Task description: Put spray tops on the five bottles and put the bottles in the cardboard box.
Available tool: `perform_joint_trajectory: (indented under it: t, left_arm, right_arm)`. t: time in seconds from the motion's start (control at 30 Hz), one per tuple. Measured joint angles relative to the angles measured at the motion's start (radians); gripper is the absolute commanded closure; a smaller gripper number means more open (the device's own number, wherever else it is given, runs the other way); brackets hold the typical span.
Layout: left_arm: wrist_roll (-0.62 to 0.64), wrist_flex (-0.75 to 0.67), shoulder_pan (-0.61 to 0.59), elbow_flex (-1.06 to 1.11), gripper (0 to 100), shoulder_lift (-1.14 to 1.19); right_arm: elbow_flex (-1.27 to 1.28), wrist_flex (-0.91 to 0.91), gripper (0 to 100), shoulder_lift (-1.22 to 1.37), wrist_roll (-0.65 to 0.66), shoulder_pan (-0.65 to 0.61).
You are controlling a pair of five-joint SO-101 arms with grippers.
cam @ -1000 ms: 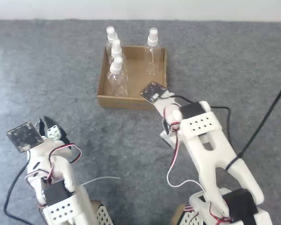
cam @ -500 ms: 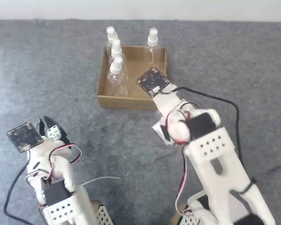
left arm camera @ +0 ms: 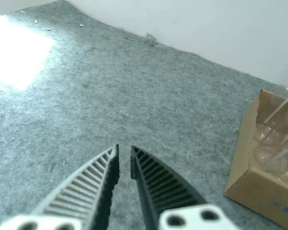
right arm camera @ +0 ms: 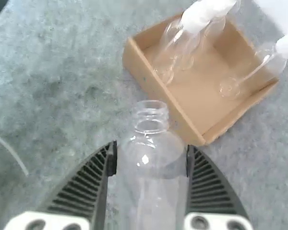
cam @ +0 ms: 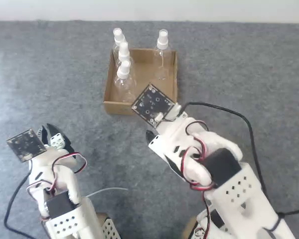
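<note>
The cardboard box (cam: 142, 102) stands at the far middle of the grey mat, holding several clear bottles with white spray tops (cam: 123, 72). In the right wrist view the box (right arm camera: 158, 91) and its capped bottles (right arm camera: 182, 38) lie just beyond my right gripper (right arm camera: 151, 148). That gripper is shut on a clear bottle with no top (right arm camera: 151, 165), open neck toward the box. From above, the right gripper (cam: 152, 142) hangs just in front of the box, the bottle hidden beneath it. My left gripper (left arm camera: 125, 165) rests shut and empty at the near left (cam: 54, 135).
A thin white line (cam: 107, 190) lies on the mat between the two arm bases. The box corner (left arm camera: 252, 177) is off to one side in the left wrist view. Black cable (cam: 239, 122) loops off the right arm.
The right arm has swung left and risen in front of the box, carrying the uncapped bottle. The left arm has not moved.
</note>
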Motion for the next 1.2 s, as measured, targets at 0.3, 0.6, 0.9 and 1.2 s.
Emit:
perform_joint_trajectory:
  t: [0.3,0.6,0.9,1.2]
  left_arm:
    - [0.000,0.000,0.000,0.000,96,0.000]
    - [-0.051,0.000,0.000,0.000,96,0.000]
    - [-0.055,0.002,0.000,0.000,96,0.000]
    - [-0.155,0.143,0.020,-0.031,96,0.000]
  right_arm:
    - [0.195,-0.160,89.4,-0.129,-0.072,0.000]
    - [0.347,-0.206,89.4,-0.322,-0.095,0.000]
    - [0.503,-0.224,89.4,-0.548,-0.098,0.060]
    - [0.605,-0.292,89.4,-0.621,-0.098,0.064]
